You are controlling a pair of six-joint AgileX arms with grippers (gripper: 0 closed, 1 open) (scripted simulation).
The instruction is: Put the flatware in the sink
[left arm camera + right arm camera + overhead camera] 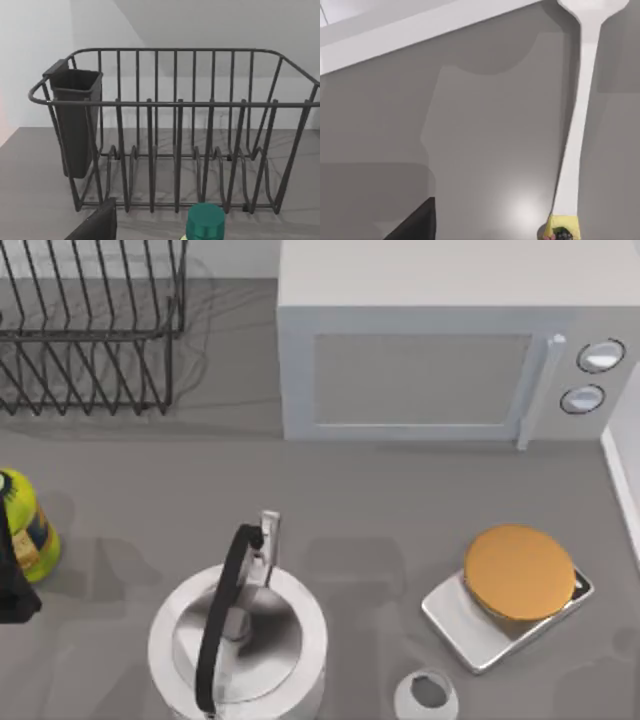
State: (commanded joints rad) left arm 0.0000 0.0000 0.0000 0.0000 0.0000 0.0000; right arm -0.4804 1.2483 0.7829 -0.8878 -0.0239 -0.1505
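**Spoon under the right wrist camera, grips unclear**

Below my right wrist camera, a long white plastic spoon [577,135] lies flat on the grey countertop [490,150], its bowl cut off by the frame edge and its handle ending at a small yellow tip. I cannot tell how the right gripper's fingers stand. My left arm sits at the table's left edge by a yellow bottle with a green cap [205,222], facing the dark wire dish rack [175,135]; its grip state is equally unreadable.
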